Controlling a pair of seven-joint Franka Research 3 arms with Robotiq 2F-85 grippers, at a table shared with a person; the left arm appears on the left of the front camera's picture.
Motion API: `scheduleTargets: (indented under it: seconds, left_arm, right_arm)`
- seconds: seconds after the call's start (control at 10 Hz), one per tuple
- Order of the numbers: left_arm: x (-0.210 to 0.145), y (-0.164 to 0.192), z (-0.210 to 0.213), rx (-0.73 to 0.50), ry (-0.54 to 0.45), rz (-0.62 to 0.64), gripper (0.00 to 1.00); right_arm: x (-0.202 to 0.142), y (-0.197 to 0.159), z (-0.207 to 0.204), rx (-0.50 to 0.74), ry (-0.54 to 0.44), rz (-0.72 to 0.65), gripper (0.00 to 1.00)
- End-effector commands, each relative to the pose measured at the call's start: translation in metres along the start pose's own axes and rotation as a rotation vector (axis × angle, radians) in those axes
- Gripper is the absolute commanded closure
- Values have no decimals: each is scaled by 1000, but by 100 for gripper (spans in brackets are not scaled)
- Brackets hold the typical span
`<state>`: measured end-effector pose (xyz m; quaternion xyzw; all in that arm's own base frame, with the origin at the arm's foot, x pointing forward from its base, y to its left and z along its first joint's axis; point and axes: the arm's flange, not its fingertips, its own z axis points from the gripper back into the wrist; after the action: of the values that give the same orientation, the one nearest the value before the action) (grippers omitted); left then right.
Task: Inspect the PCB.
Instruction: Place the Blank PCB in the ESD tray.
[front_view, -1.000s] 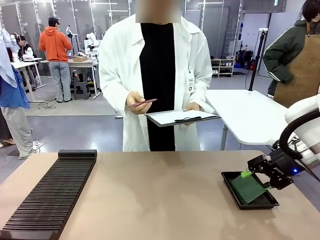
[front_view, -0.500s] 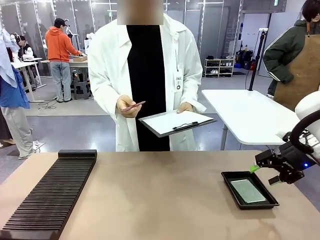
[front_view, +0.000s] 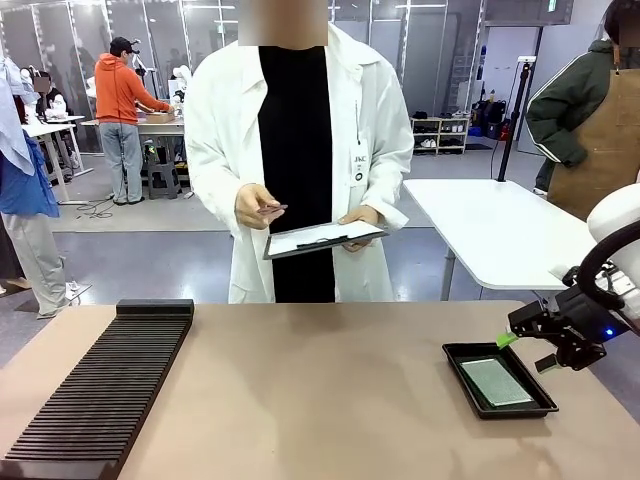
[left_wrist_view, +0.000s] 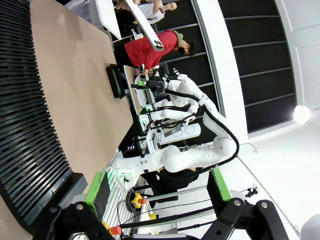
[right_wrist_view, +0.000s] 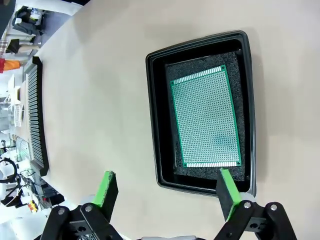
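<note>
The PCB (right_wrist_view: 205, 118) lies flat in the shallow black tray (right_wrist_view: 157, 125) with its pale dotted grid face up; the front view shows the PCB (front_view: 497, 381) in that tray (front_view: 452, 356) at the table's right. My right gripper (front_view: 527, 351) hangs open just above the tray's right side, nothing between its green pads (right_wrist_view: 106, 187). In the left wrist view my left gripper (left_wrist_view: 157, 185) stands open and empty, aimed along the table. Across the table a person in a white coat holds a white clipboard (front_view: 322, 238) and a pen.
A long black ribbed rack (front_view: 105, 385) lies along the table's left side. The brown tabletop (front_view: 320, 400) between rack and tray is bare. A white table (front_view: 500, 235) stands behind at the right, with other people farther back.
A second ago my right gripper was low over the tray with the PCB tilted at it. The PCB now lies flat in the tray and the gripper has drawn up and right. The person shifted the clipboard.
</note>
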<state>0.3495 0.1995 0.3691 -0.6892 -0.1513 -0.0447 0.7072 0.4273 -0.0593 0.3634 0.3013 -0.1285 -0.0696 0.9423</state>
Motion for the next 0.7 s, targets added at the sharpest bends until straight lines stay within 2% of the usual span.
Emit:
scheduleTargets:
  seconds: [0.0, 0.6]
  left_arm:
    - [3, -3, 1, 4, 1, 3, 0]
    - [3, -3, 1, 4, 1, 3, 0]
  right_arm:
    - [1, -1, -2, -3, 2, 3, 0]
    - [1, -1, -2, -3, 2, 3, 0]
